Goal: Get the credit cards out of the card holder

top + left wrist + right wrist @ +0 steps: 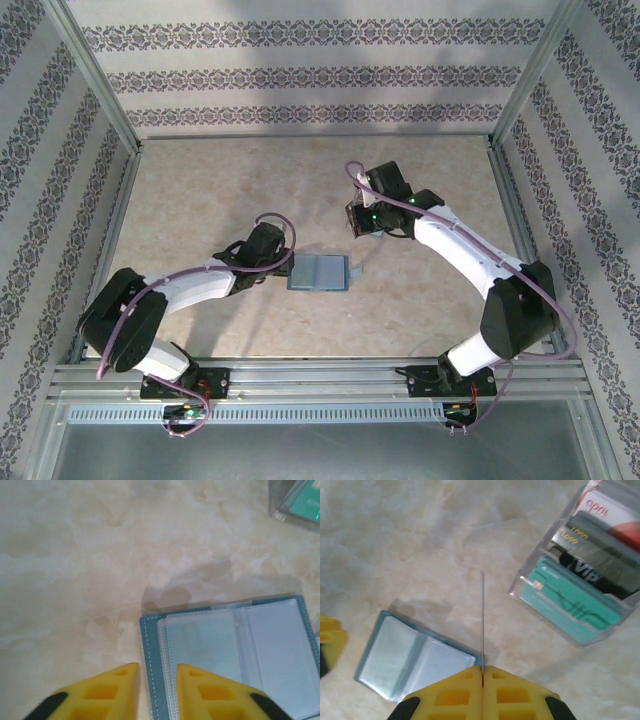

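Yellow right hand (482, 672) clamps a credit card (482, 625) edge-on, my left hand (157, 672) stands slightly apart over the card holder (235, 650) on beige worktop (75, 555).

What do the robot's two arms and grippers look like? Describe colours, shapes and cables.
The left arm and right arm have smooth white shells with black joints and black bases; a purple cable loops along each. The left gripper and right gripper have yellow wedge-shaped fingers with square recesses and black backing.
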Controlling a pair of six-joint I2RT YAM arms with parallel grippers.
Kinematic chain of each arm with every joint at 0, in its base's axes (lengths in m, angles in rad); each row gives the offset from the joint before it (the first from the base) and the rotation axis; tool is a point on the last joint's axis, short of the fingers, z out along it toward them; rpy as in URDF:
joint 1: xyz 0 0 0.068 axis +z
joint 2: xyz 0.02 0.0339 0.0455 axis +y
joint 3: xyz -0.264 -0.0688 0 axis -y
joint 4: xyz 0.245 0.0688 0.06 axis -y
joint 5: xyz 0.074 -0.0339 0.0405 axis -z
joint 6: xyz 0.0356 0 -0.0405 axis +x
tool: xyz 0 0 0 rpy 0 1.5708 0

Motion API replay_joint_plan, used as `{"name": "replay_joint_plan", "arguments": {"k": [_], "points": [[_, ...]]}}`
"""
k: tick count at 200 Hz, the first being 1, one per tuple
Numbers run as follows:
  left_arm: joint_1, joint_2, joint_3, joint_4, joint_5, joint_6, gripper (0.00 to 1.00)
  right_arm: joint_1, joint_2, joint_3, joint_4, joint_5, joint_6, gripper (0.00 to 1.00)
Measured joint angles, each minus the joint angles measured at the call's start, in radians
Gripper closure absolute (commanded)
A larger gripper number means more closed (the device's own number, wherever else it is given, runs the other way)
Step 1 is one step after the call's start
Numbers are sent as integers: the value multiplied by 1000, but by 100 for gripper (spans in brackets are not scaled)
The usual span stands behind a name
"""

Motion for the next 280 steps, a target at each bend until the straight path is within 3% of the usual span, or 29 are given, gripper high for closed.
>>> {"name": "replay_joint_plan", "arguments": {"k": [43, 84, 178, 280], "points": [[7, -119, -5, -39, -33, 8, 37, -51, 93, 110, -82, 19, -178, 100], [16, -233, -35, -79, -72, 18, 0, -65, 147, 188, -121, 20, -372, 100], [20, -370, -98, -132, -189, 24, 1, -89, 274, 306, -174, 73, -747, 100], [34, -405, -117, -167, -251, 19, 1, -139, 377, 423, -214, 46, -904, 100]]}}
